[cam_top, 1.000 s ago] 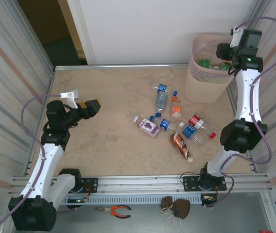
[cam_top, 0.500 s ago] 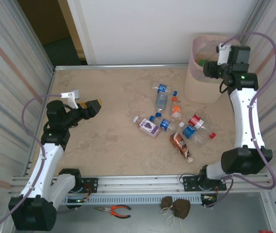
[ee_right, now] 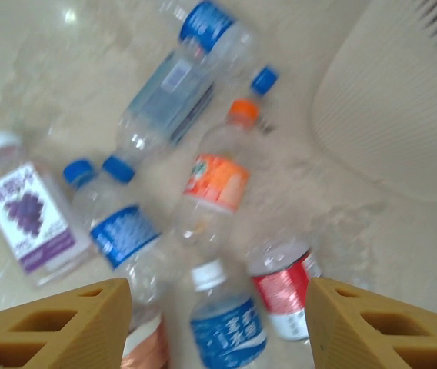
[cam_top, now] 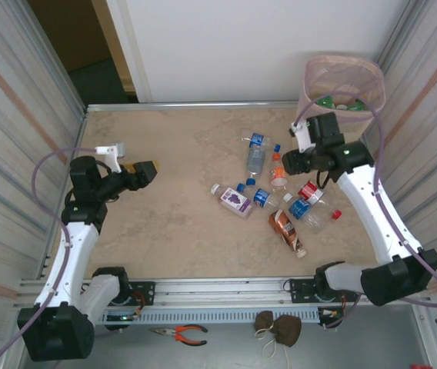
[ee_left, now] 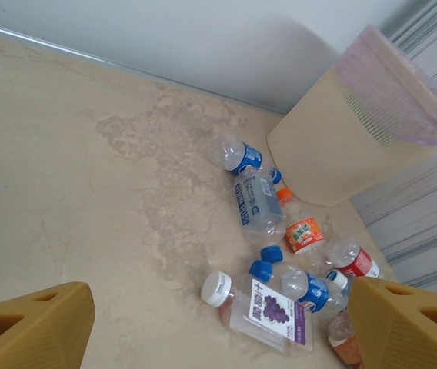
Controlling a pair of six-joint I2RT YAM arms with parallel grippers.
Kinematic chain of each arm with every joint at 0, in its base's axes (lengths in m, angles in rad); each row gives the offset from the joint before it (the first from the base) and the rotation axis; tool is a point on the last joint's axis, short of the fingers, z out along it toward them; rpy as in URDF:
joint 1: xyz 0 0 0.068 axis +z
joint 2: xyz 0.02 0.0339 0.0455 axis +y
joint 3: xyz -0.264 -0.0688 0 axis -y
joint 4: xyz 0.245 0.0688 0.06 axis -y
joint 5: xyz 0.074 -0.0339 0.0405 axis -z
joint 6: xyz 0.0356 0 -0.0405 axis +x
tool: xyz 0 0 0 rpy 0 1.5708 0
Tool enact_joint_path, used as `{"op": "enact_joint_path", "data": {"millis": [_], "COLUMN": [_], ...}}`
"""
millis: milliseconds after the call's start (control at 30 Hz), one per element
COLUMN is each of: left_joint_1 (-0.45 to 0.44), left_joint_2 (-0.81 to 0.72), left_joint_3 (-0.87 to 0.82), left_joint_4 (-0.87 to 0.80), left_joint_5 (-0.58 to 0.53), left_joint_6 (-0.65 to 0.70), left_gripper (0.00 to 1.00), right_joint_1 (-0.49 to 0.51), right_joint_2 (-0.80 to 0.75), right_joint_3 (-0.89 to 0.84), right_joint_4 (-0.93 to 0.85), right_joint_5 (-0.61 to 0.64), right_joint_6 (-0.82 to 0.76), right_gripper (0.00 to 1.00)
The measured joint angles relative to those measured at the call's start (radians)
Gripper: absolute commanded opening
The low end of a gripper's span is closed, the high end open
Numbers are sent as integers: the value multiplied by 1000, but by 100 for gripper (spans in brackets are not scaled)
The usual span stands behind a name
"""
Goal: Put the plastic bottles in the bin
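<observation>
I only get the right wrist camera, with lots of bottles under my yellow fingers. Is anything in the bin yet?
Observer: Yes, the top camera shows green bottles lying inside the bin.
Operator: Where's the other arm?
Observer: The left arm's fingers hang open over the left side of the table, holding nothing.
Operator: Anything that isn't a bottle?
Observer: Orange-handled pliers lie off the table, past its near rail.
</observation>
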Motion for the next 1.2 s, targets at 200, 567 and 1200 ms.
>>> {"op": "enact_joint_path", "data": {"millis": [200, 567, 1200], "left_joint_1": [9, 20, 129], "left_joint_2": [26, 42, 63], "left_joint_3": [56, 95, 83], "left_joint_4": [-74, -171, -130], "left_joint_5": [20, 23, 94], "left_joint_6": [109, 280, 248], "left_gripper": [86, 86, 85], "right_joint_1": [180, 323, 278], "right_joint_2": [-30, 55, 156], "right_joint_3": [-134, -364, -525], "right_joint_4": [-40, -25, 196], "right_joint_5": [44, 54, 85], "right_joint_6": [143, 398, 487], "right_gripper": [62, 71, 71]}}
